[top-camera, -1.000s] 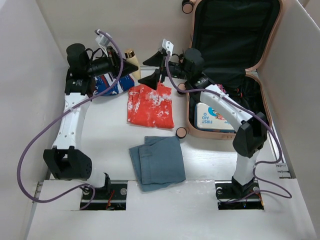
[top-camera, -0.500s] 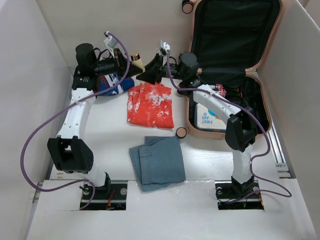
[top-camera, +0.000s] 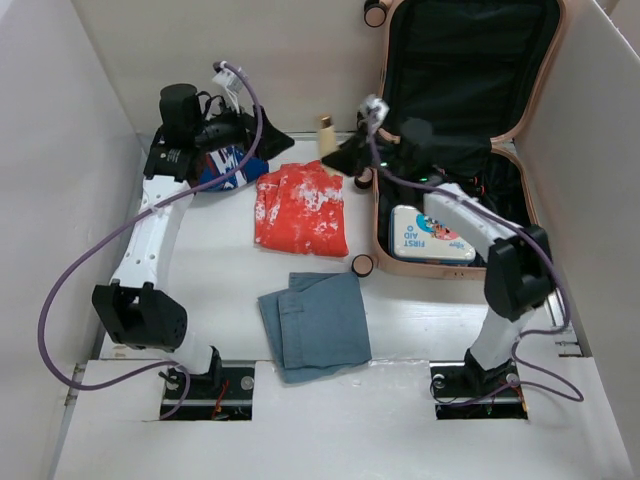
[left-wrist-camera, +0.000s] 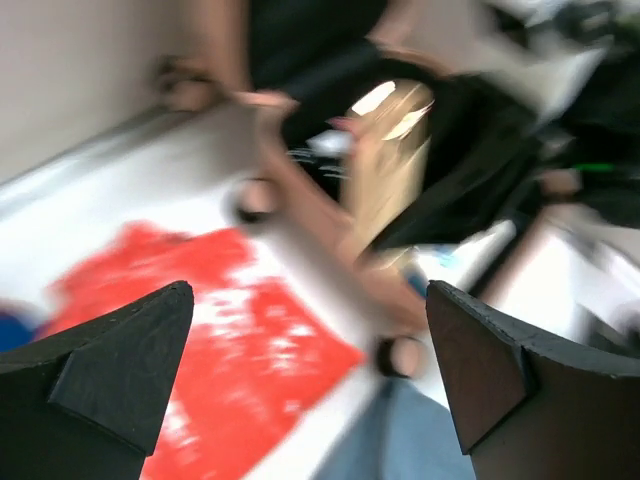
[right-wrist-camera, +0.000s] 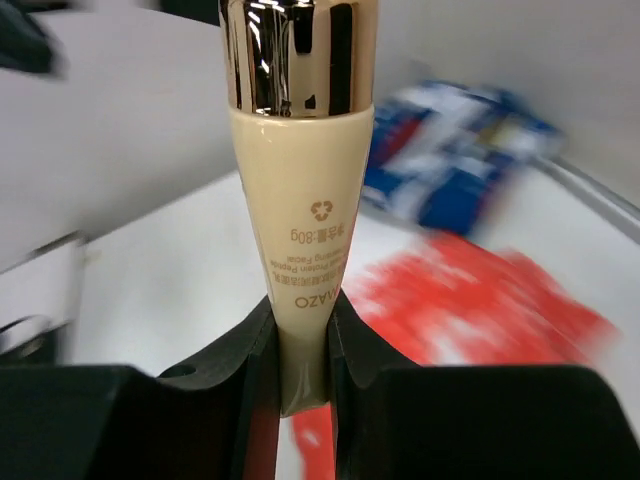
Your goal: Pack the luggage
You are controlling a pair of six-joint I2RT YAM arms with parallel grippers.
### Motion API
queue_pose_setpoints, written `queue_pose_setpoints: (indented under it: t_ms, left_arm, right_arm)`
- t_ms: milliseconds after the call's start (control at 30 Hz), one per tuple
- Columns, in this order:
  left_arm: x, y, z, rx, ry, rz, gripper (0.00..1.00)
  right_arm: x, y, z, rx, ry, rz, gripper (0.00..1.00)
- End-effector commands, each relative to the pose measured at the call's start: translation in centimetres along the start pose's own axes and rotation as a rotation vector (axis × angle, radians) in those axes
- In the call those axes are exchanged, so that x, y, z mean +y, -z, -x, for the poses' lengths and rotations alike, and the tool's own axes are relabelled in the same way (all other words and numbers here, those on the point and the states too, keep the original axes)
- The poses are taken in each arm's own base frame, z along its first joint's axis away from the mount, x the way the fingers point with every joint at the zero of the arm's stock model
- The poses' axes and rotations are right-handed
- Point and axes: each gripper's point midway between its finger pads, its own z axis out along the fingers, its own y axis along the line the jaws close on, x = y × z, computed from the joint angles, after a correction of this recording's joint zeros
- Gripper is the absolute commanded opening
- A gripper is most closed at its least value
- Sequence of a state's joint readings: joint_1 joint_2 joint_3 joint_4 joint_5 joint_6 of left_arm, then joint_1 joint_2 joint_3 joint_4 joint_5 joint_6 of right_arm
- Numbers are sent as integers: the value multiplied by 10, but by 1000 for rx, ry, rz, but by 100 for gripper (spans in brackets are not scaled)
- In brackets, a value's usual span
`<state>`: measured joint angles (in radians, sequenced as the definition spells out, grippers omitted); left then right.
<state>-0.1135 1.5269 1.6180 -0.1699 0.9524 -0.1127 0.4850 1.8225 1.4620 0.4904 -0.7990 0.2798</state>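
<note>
Over the last second the right gripper (top-camera: 336, 152) has swung away from the red cloth (top-camera: 300, 208), taken over the tube (top-camera: 326, 128) that the left gripper (top-camera: 272, 140) was holding, and carried it rightward toward the luggage (top-camera: 400, 268). The left arm has shifted a little to the right.

The luggage lies open on the right of the surface (top-camera: 210, 260). Its lid (top-camera: 470, 60) is propped up at the far end and a first-aid box (top-camera: 428, 235) is already in the lower half. The open half sits just to the right of the held tube, with its long axis running from left to right. The right arm is much the nearer, so the drop looks like its job: a short carry right, over the rim.

The right gripper (right-wrist-camera: 300, 340) is closed narrowly on the crimped end of the tube (right-wrist-camera: 300, 250), with the gold cap pointing away from the wrist. The tube stands roughly upright in the top view.

The right arm reaches forward from its base, its elbow raised over the luggage's near right corner. Its forearm crosses back over the open half and the wrist points left. The left arm stretches up the left side with its wrist turned right. Its gripper (left-wrist-camera: 308, 300) is spread wide and holds nothing, though that view is blurred.
</note>
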Motion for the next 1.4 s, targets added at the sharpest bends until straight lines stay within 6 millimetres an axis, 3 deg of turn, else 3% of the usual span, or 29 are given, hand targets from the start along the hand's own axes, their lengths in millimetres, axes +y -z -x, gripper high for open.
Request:
queue_pose_setpoints:
  t_ms: [0,33,67,100,167,200,233,367,400,433,600,633,700,833,933,1033,1167,1233,1267,1300,1333,1367]
  left_arm:
    - [46,36,41,-37,-136,424,100]
    - [58,46,33,19,-151,505,100]
    - [66,55,40,24,-171,577,100]
    - [83,71,32,67,-179,699,100]
    - [100,81,20,112,-188,791,100]
    - [106,86,0,166,-184,813,100]
    - [109,90,-10,200,-192,829,100]
    - [135,98,-81,370,-107,904,100]
    - [139,99,-93,394,-97,911,100]
    - [144,100,-119,440,-61,919,100]
    - [160,101,-169,537,36,966,100]
    - [160,103,-177,554,44,964,100]
    - [158,96,-185,549,64,930,100]
    - [156,95,-198,563,89,912,100]
    - [154,94,-202,570,96,902,100]
    - [153,94,-207,578,103,893,100]
    - [152,95,-208,587,108,892,100]
    - [151,98,-210,600,111,902,100]
    - [154,98,-213,610,113,910,100]
    - [153,99,-210,608,112,910,100]
    - [154,98,-204,600,96,908,100]
    - [154,101,-206,611,97,919,100]
  right_arm:
    - [-79,100,65,-34,116,-456,0]
    - [-95,127,60,25,126,-571,0]
    - [-99,164,46,157,158,-684,0]
    - [-123,213,51,208,177,-879,0]
    - [-123,278,31,383,158,-1030,0]
    - [-125,306,26,433,138,-1094,0]
    - [-134,358,21,485,96,-1230,0]
    - [-123,455,-21,720,-28,-1440,0]
    - [-128,465,-34,772,-49,-1443,0]
    - [-129,471,-45,806,-73,-1438,0]
    - [-142,512,-93,922,-190,-1506,0]
    - [-141,520,-113,957,-255,-1503,0]
    - [-138,528,-132,975,-317,-1498,0]
    - [-143,520,-147,963,-308,-1451,3]
    - [-144,513,-155,953,-322,-1429,17]
    - [-141,513,-161,965,-352,-1424,57]
    - [-137,500,-118,930,-266,-1489,73]
    - [-128,494,-65,846,-153,-1585,80]
    - [-119,501,-44,847,-105,-1678,89]
    - [-114,487,-16,800,-29,-1709,100]
    - [-97,480,14,730,41,-1751,100]
    - [-88,472,30,699,89,-1768,100]
